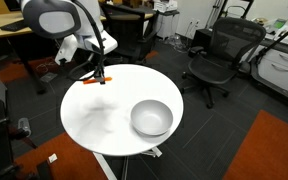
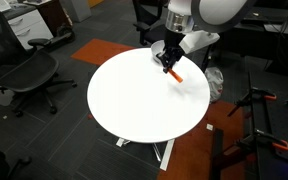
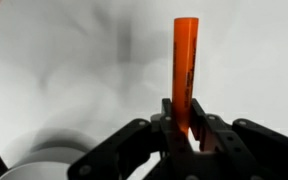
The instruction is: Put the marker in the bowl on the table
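The orange marker (image 3: 185,55) is clamped near its middle between the fingers of my gripper (image 3: 184,118). In both exterior views the gripper (image 1: 101,72) (image 2: 168,62) hangs over the round white table (image 1: 99,115) (image 2: 134,100), with the marker (image 1: 92,82) (image 2: 176,74) sticking out well above the tabletop. The light grey-white bowl (image 1: 151,118) stands empty on the table's opposite side, well apart from the gripper. Its rim shows at the lower left of the wrist view (image 3: 39,165). I can make the bowl out in the exterior view from the other side.
Black office chairs stand around the table (image 1: 216,55) (image 2: 29,75). A wooden desk (image 1: 14,22) is behind the arm. Orange carpet patches (image 1: 269,145) (image 2: 109,50) lie on the dark floor. Tripod legs (image 2: 264,125) stand close to the table.
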Available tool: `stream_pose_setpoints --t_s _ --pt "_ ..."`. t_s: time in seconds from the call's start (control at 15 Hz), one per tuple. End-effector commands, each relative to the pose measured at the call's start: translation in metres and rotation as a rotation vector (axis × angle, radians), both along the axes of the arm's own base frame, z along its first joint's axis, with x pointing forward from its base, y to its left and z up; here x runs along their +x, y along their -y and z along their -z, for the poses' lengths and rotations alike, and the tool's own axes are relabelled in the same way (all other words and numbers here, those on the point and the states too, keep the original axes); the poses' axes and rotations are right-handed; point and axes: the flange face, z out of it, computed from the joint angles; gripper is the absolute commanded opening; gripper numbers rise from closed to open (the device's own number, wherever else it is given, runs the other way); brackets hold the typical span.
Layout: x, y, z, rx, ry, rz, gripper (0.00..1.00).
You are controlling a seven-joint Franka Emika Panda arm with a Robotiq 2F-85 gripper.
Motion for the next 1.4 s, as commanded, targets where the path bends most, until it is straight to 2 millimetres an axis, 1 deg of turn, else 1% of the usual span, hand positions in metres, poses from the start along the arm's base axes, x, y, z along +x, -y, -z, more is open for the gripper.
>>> stream_pose_setpoints --t_s 0.0,0.27,0.4,0.67,0.93,1.0,1.2,1.27,1.33 --pt "0.000 0.014 0.034 -0.013 0.003 0.077 0.05" --pt "-0.004 0.031 0.076 -0.012 -0.064 0.123 0.05" --pt "-0.007 0.037 0.091 0.002 -0.099 0.139 0.05" --pt "-0.009 0.047 0.111 0.034 -0.133 0.182 0.05" --pt "-0.009 0.052 0.123 0.049 -0.145 0.212 0.05" --pt "-0.009 0.052 0.122 0.052 -0.141 0.221 0.40" --pt "-0.013 0.049 0.124 0.059 -0.146 0.227 0.59" --pt "-0.015 0.047 0.123 0.057 -0.145 0.226 0.68" --pt "-0.018 0.045 0.121 0.053 -0.140 0.226 0.74"
